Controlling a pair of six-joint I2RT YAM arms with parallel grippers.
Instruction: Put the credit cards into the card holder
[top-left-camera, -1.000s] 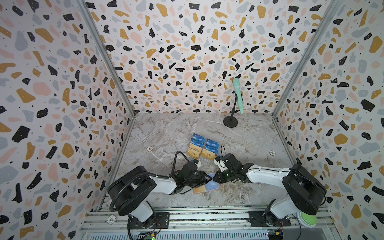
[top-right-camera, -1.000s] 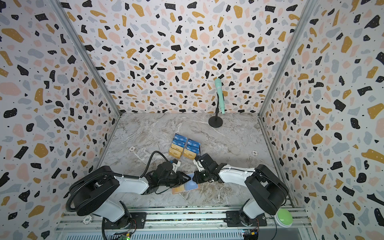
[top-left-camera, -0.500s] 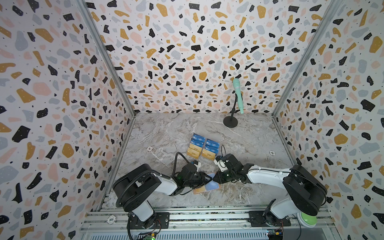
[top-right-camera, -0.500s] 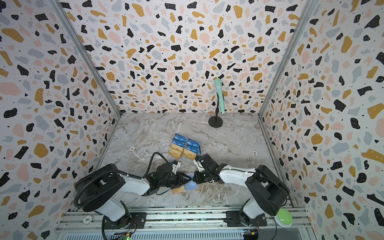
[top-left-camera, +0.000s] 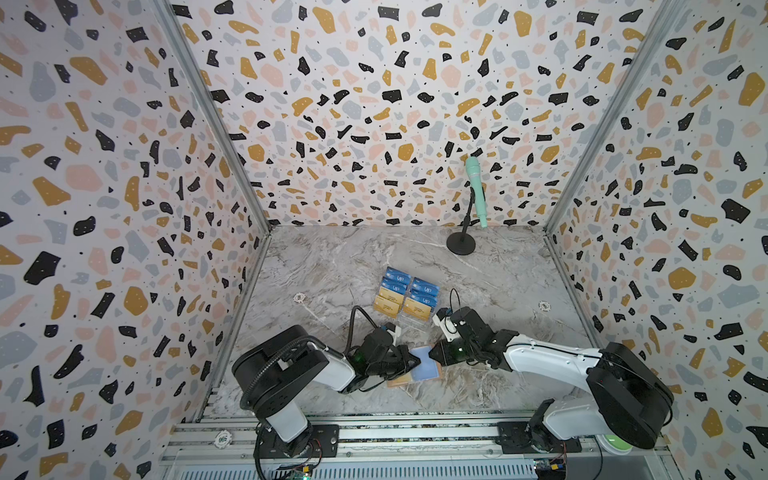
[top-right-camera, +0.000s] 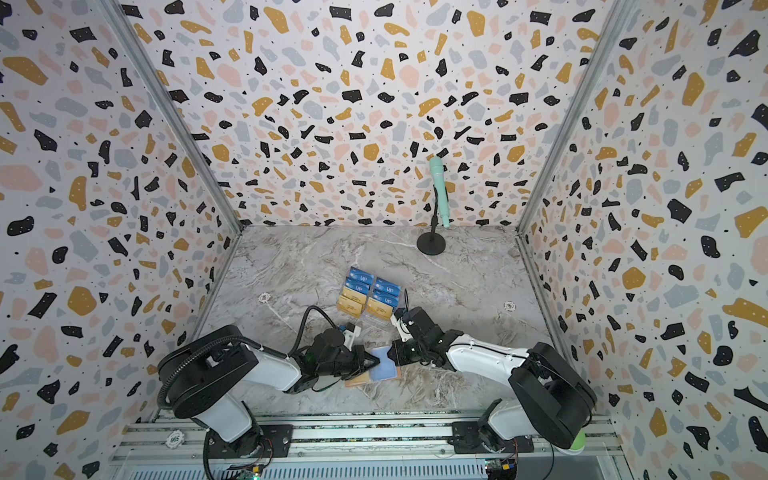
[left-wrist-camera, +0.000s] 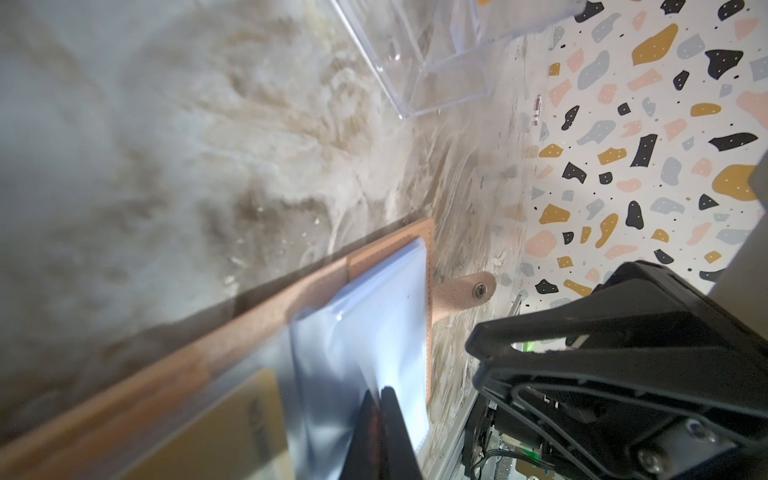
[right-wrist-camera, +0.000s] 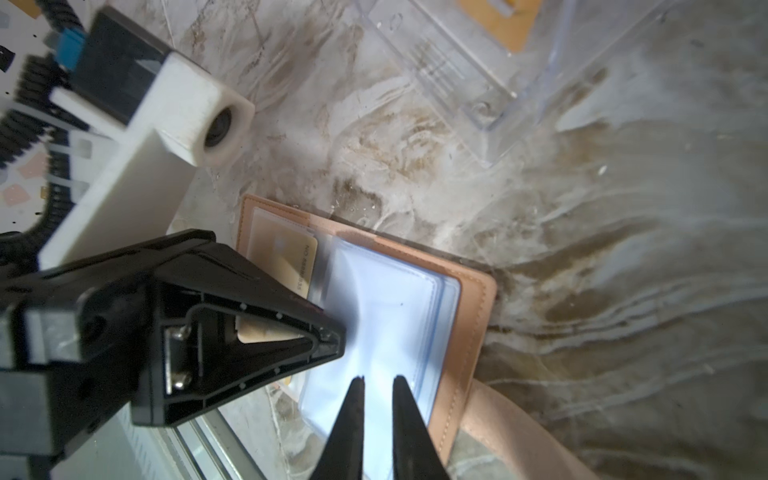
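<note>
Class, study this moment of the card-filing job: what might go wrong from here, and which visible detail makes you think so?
1. The left end effector is shut on a clear sleeve of the card holder; pulling may crease it or drag the holder along.
2. The right end effector, jaws narrowly apart, sits close opposite; the two might collide.
3. The gold card already sleeved could slip out if the holder tilts.
</note>
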